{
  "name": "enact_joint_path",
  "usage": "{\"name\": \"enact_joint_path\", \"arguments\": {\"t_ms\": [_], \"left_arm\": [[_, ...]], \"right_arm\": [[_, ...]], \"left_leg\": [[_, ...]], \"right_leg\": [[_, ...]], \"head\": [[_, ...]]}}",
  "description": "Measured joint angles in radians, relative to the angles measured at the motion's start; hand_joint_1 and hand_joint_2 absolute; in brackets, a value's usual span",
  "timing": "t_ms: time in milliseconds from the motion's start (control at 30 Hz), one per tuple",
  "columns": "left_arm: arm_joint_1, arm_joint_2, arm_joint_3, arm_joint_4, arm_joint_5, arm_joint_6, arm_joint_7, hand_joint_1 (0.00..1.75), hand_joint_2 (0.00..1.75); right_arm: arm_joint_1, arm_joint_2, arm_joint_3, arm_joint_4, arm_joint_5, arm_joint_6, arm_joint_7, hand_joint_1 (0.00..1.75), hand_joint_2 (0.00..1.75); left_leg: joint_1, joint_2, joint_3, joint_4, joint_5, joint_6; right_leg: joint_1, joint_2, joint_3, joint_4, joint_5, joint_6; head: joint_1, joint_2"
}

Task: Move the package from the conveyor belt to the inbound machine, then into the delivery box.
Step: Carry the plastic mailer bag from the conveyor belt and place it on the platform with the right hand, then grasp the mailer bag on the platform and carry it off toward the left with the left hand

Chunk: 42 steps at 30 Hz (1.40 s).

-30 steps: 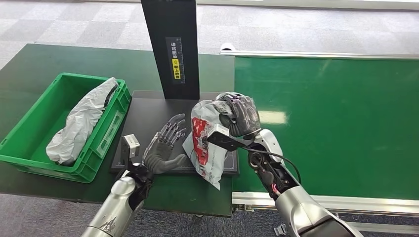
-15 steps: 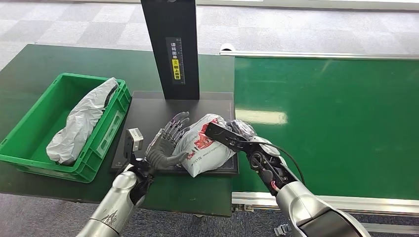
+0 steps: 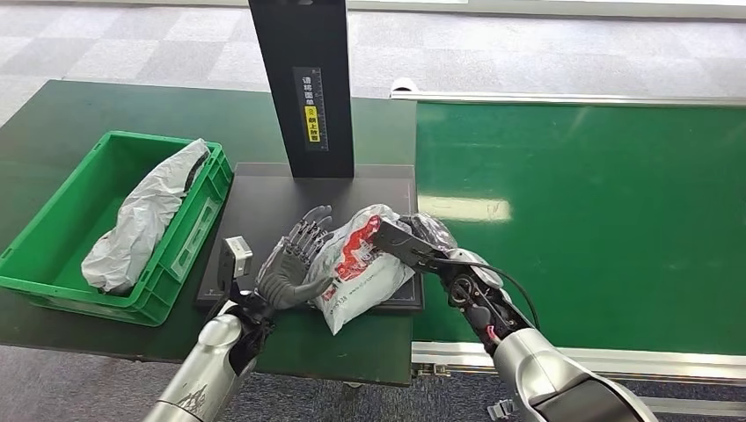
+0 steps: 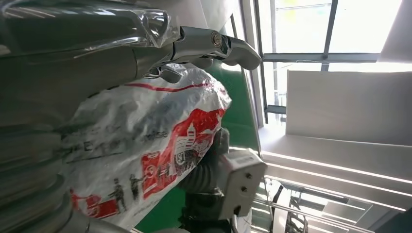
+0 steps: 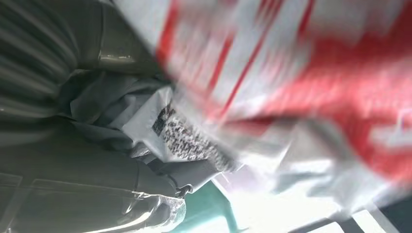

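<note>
The package (image 3: 361, 264) lies on the black plate (image 3: 264, 189) of the inbound machine, between the two hands, its lower corner hanging past the plate's front edge over the bench (image 3: 53, 114). It is a crumpled white plastic bag with red print and small black figures. The left hand (image 3: 290, 264) stands open against the bag's left side, fingers (image 3: 308, 230) spread and upright. The right hand (image 3: 427, 236) grips the bag's right end, as far as the blurred wrist view lets me judge. Left of the open fingers sits the green box (image 3: 189, 251), a grey bag (image 3: 145, 215) inside. Right of the gripping hand stretches the green belt (image 3: 598, 211). Behind the bag rises the machine's black post (image 3: 303, 79).
</note>
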Motion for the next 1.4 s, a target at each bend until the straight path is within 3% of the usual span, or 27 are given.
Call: {"name": "enact_joint_path", "arguments": {"t_ms": [167, 367, 600, 733, 867, 967, 1400], "left_arm": [[-0.005, 0.000, 0.000, 0.001, 0.012, -0.010, -0.005, 0.00, 1.75], [-0.014, 0.000, -0.001, 0.008, 0.016, -0.016, -0.014, 0.00, 1.75], [-0.013, 0.004, -0.001, 0.016, 0.011, -0.023, -0.030, 0.00, 1.75], [-0.011, 0.016, -0.013, 0.023, -0.122, 0.052, -0.030, 0.00, 1.75], [-0.011, 0.038, -0.065, 0.036, -0.413, 0.211, 0.014, 0.00, 1.75], [-0.014, 0.049, -0.111, 0.053, -0.568, 0.253, 0.051, 0.00, 1.75], [-0.036, 0.064, -0.162, 0.087, -0.626, 0.258, 0.066, 0.00, 1.75]], "right_arm": [[0.024, 0.015, -0.163, -0.011, -0.284, 0.144, -0.165, 0.00, 1.75], [0.039, 0.015, -0.277, -0.029, -0.379, 0.190, -0.216, 0.00, 1.75], [0.068, -0.004, -0.382, -0.093, -0.566, 0.321, -0.303, 0.00, 1.75], [0.109, -0.021, -0.401, -0.173, -0.630, 0.356, -0.309, 0.00, 1.75], [0.150, -0.034, -0.398, -0.246, -0.645, 0.358, -0.294, 0.00, 1.75], [0.169, -0.043, -0.394, -0.285, -0.658, 0.359, -0.272, 0.00, 1.75], [0.187, -0.056, -0.382, -0.329, -0.668, 0.358, -0.257, 0.00, 1.75]], "left_leg": [[0.000, 0.000, -0.002, 0.000, 0.000, 0.000], [-0.001, 0.000, -0.002, 0.000, 0.000, 0.000], [-0.001, 0.000, -0.003, 0.000, 0.000, 0.000], [0.000, -0.001, -0.003, 0.000, 0.000, 0.000], [0.000, 0.000, -0.003, 0.000, 0.000, 0.000], [0.000, 0.000, -0.003, 0.000, 0.000, 0.000], [0.000, -0.001, -0.002, 0.000, 0.000, 0.000]], "right_leg": [[0.000, 0.000, -0.001, 0.000, 0.000, 0.000], [-0.001, -0.001, -0.002, 0.000, 0.000, 0.000], [-0.001, -0.001, -0.003, 0.000, 0.000, 0.000], [-0.001, -0.001, -0.003, 0.000, 0.000, 0.000], [-0.001, -0.001, -0.003, 0.000, 0.000, 0.000], [-0.001, -0.001, -0.003, 0.000, 0.000, 0.000], [-0.001, -0.002, 0.000, 0.000, 0.000, 0.000]], "head": [[0.000, 0.000], [0.000, 0.000], [0.000, 0.000], [0.000, 0.000], [0.000, 0.000], [0.000, 0.000], [0.000, 0.000]]}}
